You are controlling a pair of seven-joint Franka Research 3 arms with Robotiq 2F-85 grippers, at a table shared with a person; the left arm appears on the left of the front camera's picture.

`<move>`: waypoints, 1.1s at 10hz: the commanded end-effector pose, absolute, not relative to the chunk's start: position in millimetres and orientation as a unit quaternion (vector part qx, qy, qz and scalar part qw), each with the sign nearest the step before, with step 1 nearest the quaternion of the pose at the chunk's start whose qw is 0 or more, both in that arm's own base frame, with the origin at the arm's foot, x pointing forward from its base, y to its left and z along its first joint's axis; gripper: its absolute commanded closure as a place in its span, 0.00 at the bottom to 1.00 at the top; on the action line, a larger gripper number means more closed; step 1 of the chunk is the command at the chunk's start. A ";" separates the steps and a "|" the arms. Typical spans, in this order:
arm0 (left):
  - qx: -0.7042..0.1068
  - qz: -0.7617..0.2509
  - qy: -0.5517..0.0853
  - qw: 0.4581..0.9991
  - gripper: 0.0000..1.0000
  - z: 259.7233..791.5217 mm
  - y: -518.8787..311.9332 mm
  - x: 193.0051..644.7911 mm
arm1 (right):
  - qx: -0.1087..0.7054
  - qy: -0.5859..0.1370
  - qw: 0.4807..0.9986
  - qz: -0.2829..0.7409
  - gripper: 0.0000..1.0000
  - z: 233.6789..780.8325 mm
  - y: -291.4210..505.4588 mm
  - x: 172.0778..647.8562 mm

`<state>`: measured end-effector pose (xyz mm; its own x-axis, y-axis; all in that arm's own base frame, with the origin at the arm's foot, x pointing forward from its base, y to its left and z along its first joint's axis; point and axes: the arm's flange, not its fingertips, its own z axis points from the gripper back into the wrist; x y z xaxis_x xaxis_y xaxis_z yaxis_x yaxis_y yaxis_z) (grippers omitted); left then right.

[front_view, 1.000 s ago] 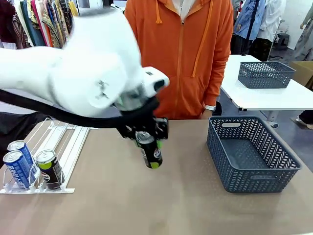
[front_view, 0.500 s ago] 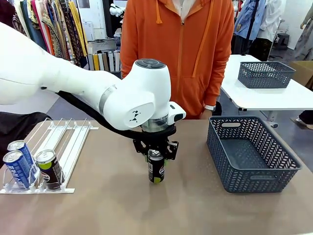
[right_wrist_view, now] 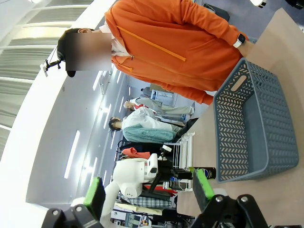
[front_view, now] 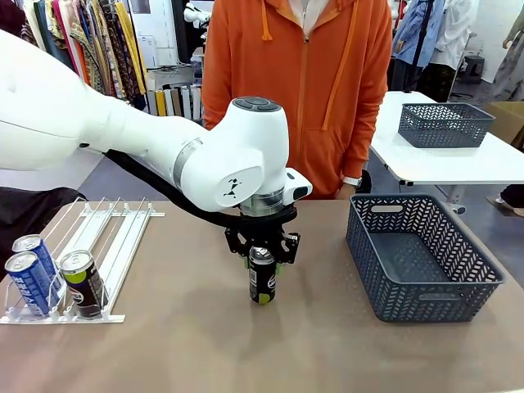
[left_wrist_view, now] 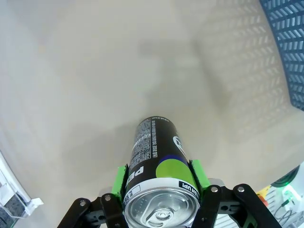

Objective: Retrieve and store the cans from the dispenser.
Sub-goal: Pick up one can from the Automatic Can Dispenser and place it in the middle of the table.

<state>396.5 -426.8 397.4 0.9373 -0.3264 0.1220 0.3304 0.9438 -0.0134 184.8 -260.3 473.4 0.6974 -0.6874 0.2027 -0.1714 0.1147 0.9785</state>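
Observation:
My left gripper (front_view: pixel 262 250) is shut on a black can with green marks (front_view: pixel 262 282), held upright at the middle of the table with its base at or just above the tabletop. In the left wrist view the can (left_wrist_view: pixel 159 156) sits between the green pads (left_wrist_view: pixel 120 179). The white rail dispenser (front_view: pixel 110 233) lies at the left. At its front end stand two blue cans (front_view: pixel 31 282) and a black-and-green can (front_view: pixel 82 282). My right gripper (right_wrist_view: pixel 148 190) is open, off the table, with nothing between its fingers.
A dark grey lattice basket (front_view: pixel 422 262) stands at the table's right, and its corner (left_wrist_view: pixel 289 42) shows in the left wrist view. A person in an orange hoodie (front_view: pixel 303 82) stands at the far edge. A second basket (front_view: pixel 444 124) sits on another table behind.
The left arm has swung in over the table's middle. The can it holds went from tilted to upright, came down towards the tabletop and has shifted a little right.

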 end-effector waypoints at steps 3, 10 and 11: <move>-0.016 -0.158 -0.071 0.985 0.00 409.9 -427.7 395.2 | 0.640 -0.346 0.659 -0.191 0.00 478.0 -261.2 186.9; -0.075 -0.080 -0.166 0.980 0.00 596.4 -310.1 331.2 | 0.640 -0.346 0.659 -0.191 0.00 478.0 -261.2 186.9; -0.101 -0.076 -0.154 0.980 0.00 612.2 -280.0 327.2 | 0.640 -0.346 0.659 -0.191 0.00 478.0 -261.2 186.9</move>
<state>331.0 -324.9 613.5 0.9342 -0.1184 0.3364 0.1745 0.9744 -0.1416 184.7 -260.4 473.3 0.6974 -0.6875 0.2022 -0.1710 0.1143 0.9786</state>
